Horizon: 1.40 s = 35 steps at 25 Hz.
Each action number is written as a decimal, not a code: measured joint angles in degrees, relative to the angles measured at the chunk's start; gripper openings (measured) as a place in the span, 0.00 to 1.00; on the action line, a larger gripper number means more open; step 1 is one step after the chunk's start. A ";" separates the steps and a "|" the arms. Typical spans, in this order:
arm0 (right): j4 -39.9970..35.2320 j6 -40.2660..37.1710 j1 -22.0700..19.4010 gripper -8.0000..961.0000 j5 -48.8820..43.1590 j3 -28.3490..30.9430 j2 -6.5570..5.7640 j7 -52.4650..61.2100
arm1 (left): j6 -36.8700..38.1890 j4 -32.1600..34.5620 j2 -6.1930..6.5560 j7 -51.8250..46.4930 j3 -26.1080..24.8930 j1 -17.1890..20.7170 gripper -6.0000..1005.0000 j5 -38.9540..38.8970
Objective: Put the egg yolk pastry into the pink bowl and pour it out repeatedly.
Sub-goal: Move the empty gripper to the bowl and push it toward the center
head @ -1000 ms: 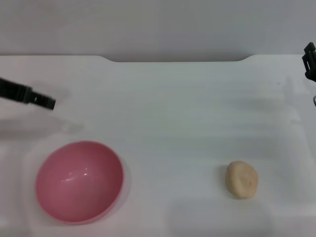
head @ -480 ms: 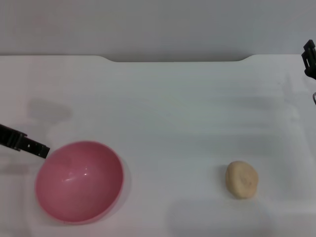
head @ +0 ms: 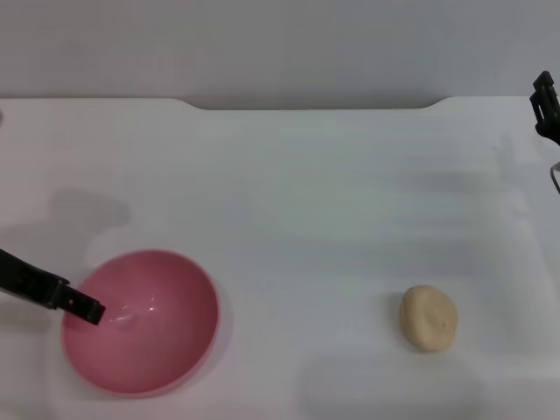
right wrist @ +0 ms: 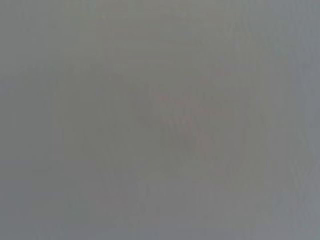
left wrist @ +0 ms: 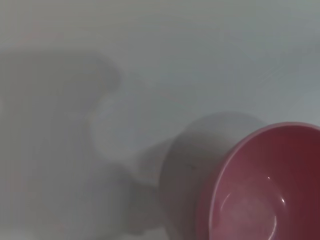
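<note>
We note the left gripper (head: 87, 311) has dropped to the glossy pink plastic bowl's (head: 175, 350) rim, claw state indeterminate, bowl grasp likely next w/ round beige pastry (head: 429, 318) untouched.

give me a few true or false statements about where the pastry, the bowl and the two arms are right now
1. The egg yolk pastry lies inside the pink bowl. False: it lies on the white table, well apart from the bowl, on the robot's right.
2. The pink bowl is empty. True.
3. The left gripper is at the bowl's left rim. True.
4. The right gripper is over the pastry. False: it sits at the far right edge of the head view, away from the pastry.
5. The bowl stands upright with its opening up. True.
</note>
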 joint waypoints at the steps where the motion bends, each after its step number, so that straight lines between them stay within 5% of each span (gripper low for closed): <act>1: 0.08 -0.10 -0.02 0.45 -0.01 0.00 0.02 0.00 | 0.00 0.00 0.00 0.00 0.00 0.00 0.75 0.00; 15: 0.28 -0.40 -0.40 0.44 -0.08 0.00 0.09 0.00 | -7.03 -12.10 -0.12 -0.29 4.38 -3.60 0.75 0.56; 31: -0.08 -0.44 -0.21 0.43 0.22 0.00 0.09 0.00 | -8.00 -12.73 0.00 1.56 4.86 -4.03 0.44 0.56; 35: -0.13 -0.42 -0.10 0.43 0.25 0.00 0.03 0.00 | -7.72 -12.77 0.00 1.52 4.86 -4.12 0.24 0.60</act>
